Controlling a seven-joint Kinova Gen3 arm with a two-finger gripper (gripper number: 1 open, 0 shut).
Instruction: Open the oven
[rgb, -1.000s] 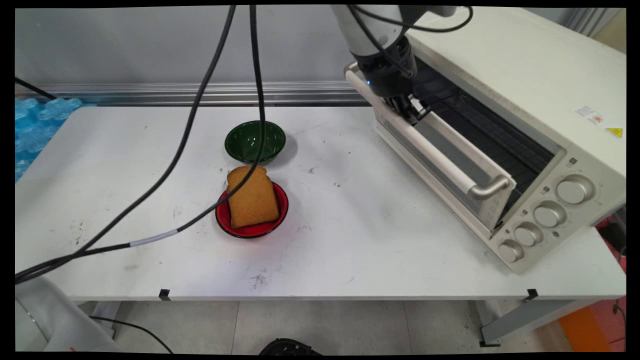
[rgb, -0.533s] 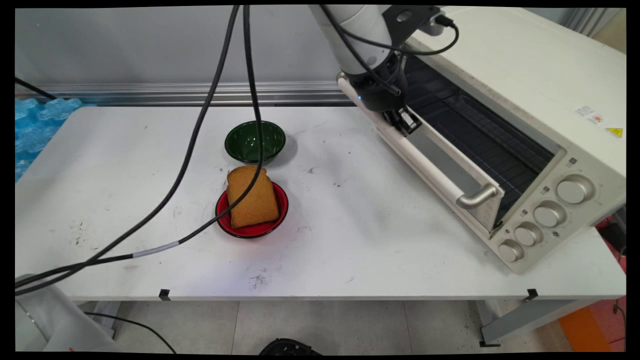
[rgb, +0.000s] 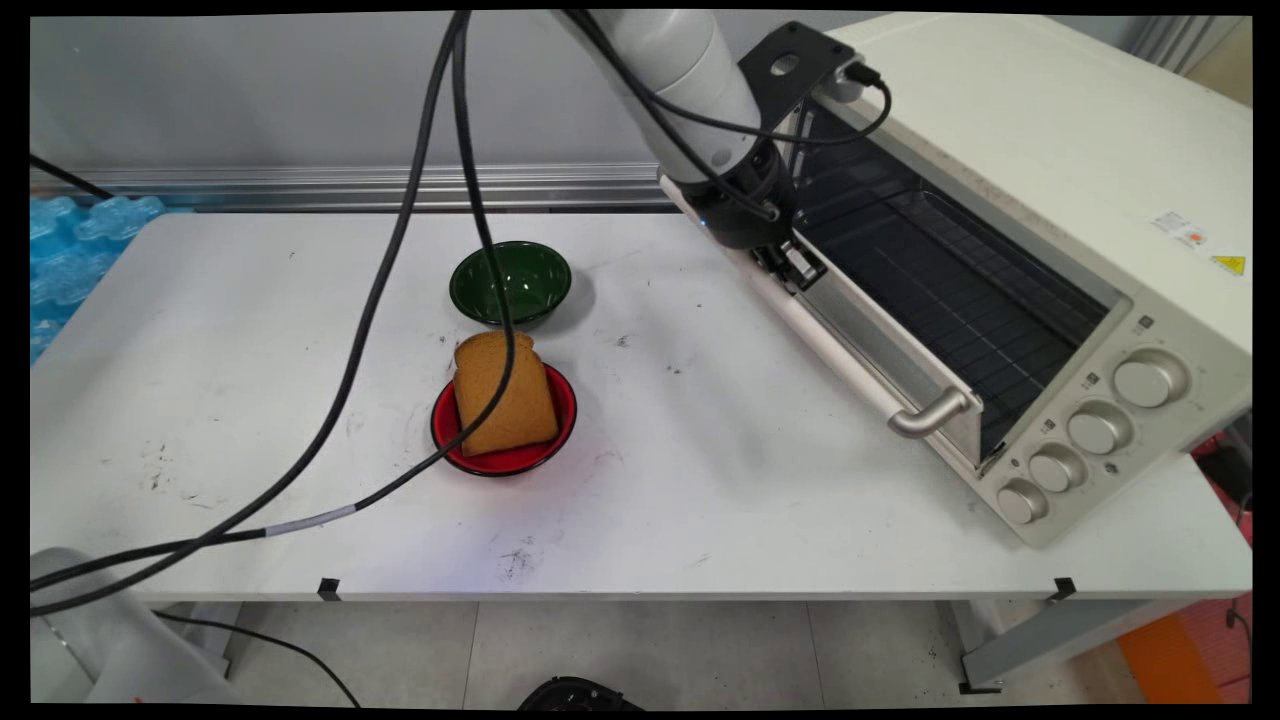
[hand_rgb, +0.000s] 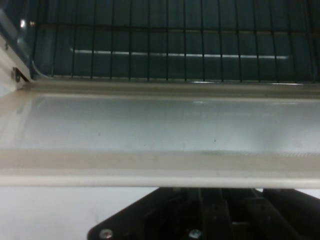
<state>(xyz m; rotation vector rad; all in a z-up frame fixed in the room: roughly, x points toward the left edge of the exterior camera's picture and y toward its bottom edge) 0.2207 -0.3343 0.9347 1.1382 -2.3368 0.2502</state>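
Note:
A cream toaster oven (rgb: 1050, 200) stands on the right of the white table (rgb: 720, 480). Its door (rgb: 885, 345) hangs about half open, tilted toward the table. My gripper (rgb: 787, 265) is shut on the far end of the door's long cream handle (rgb: 840, 350). In the hand view the handle (hand_rgb: 160, 175) runs straight across just above the gripper's black linkage (hand_rgb: 210, 217) and hides the fingertips. Beyond it lie the door's glass (hand_rgb: 160, 125) and the dark wire rack (hand_rgb: 175, 45) inside the oven.
A slice of brown toast (rgb: 503, 395) lies in a red bowl (rgb: 548, 455) at the table's middle, with an empty green bowl (rgb: 510, 283) just behind it. Black cables (rgb: 400, 220) hang across the left half. Blue bubble wrap (rgb: 70, 250) lies at the far left.
My gripper has moved left and downward with the handle, and the oven door has swung further open, uncovering more of the rack inside.

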